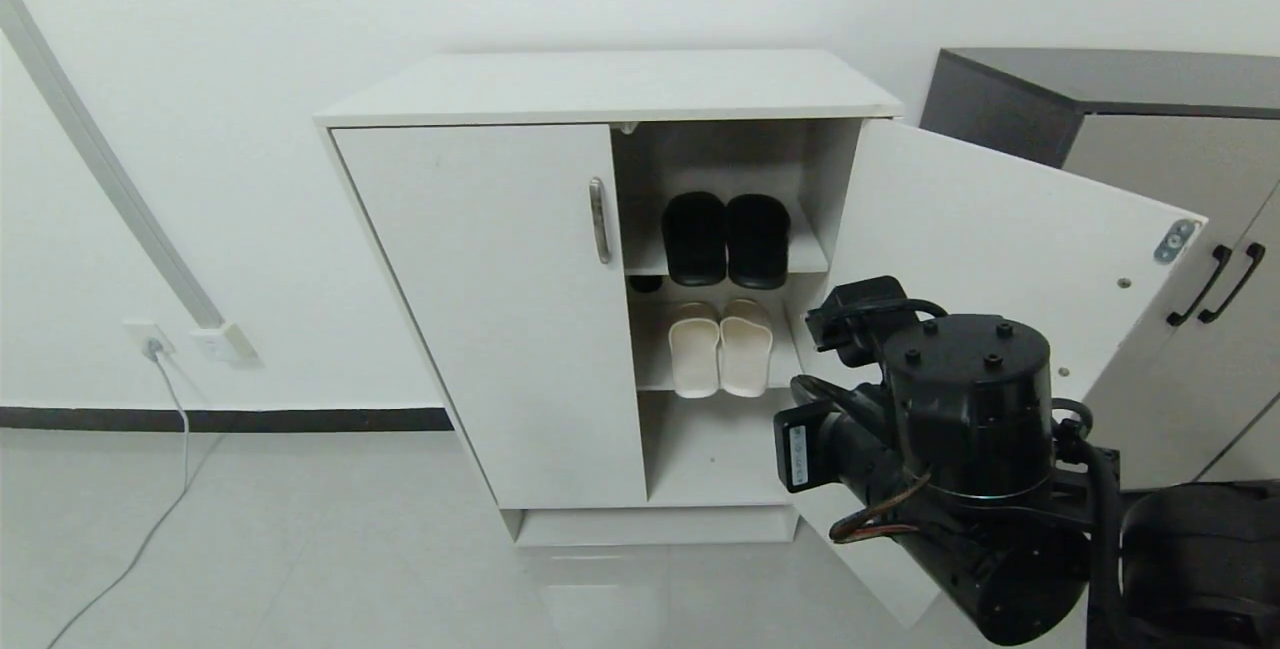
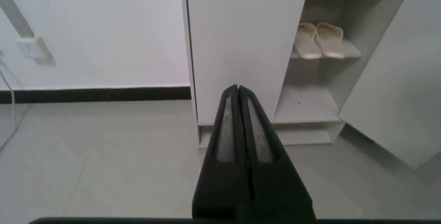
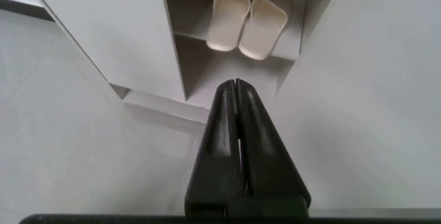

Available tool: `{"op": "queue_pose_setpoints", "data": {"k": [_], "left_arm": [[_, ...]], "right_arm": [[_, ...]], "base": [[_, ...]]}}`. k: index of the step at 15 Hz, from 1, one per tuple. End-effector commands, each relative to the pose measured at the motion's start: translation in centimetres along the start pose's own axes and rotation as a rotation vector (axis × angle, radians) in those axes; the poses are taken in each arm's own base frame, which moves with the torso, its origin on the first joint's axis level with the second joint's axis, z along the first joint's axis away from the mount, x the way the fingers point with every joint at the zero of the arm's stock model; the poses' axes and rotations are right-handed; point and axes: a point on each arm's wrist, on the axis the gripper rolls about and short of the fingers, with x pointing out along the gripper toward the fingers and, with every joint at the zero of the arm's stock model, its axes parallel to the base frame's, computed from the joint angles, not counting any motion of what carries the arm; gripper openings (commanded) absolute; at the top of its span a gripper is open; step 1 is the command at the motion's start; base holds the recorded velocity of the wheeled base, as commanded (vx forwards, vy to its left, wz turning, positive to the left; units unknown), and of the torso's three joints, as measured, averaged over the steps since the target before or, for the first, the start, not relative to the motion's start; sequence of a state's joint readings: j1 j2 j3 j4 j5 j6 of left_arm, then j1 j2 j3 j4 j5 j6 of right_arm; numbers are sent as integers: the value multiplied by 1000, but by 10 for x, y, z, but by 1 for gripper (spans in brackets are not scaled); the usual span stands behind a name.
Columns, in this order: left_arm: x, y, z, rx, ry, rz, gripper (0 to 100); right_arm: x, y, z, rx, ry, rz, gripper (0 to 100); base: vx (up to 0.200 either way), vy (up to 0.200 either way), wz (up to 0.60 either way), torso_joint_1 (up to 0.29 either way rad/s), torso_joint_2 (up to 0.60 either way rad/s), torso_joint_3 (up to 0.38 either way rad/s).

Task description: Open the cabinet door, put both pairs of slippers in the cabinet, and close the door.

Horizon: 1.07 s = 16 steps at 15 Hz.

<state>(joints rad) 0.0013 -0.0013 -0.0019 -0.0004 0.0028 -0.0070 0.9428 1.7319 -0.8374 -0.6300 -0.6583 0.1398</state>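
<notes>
Two pairs shelved in the white cabinet (image 1: pixel 610 84), black slippers (image 1: pixel 695 239) above cream slippers (image 1: pixel 745 354); left pincer (image 2: pixel 238 92), right pincer (image 3: pixel 236 86) both together.

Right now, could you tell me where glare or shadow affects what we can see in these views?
Head view: the glossy floor mirrors the cabinet base, and the black slippers sit in shade on their shelf. Right wrist view: the white slippers are shaded at their far ends, with no glare.
</notes>
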Motion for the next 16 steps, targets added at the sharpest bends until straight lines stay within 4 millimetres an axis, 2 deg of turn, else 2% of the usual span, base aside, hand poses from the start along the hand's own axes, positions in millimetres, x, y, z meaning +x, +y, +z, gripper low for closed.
{"op": "queue_pose_setpoints", "data": {"k": [1,9,16], "left_arm": [[0,0,0,-1,2,1,0],[0,0,0,1,2,1,0],[0,0,0,-1,2,1,0]], "right_arm": [[1,1,-1,-2,2,1,0],[0,0,-1,-3,3,0,0],[0,-1,-1,-2,2,-1,0]], "base": [[0,0,0,119,-461,-334],[0,0,0,157,-480,-321],[0,0,0,209,-517,-315]]}}
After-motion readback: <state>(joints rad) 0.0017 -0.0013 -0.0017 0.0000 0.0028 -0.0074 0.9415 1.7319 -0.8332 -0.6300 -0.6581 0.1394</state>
